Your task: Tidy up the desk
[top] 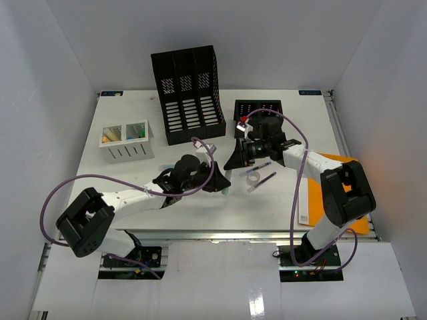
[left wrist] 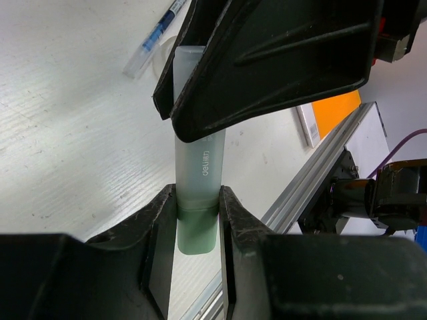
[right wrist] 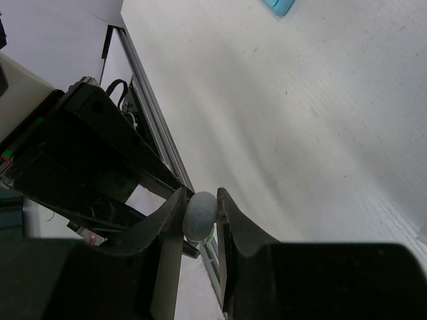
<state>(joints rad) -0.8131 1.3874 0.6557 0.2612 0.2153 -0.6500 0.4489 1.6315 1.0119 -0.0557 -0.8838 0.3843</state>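
At the desk [top: 200, 217], left gripper [left wrist: 198, 200] clamps a green "deli" tube [left wrist: 200, 167]; right gripper [right wrist: 200, 200] pinches its other end [right wrist: 199, 215].

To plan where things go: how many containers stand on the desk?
3. A black file rack at the far middle of the desk; a white bin to its left; a black tray to its right, partly behind the right arm. A small one may be hidden.

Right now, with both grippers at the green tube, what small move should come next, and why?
Probably open the left gripper a little. It clamps the pale green tube, and the right gripper seems shut on its other end, so releasing one side would complete the handover.
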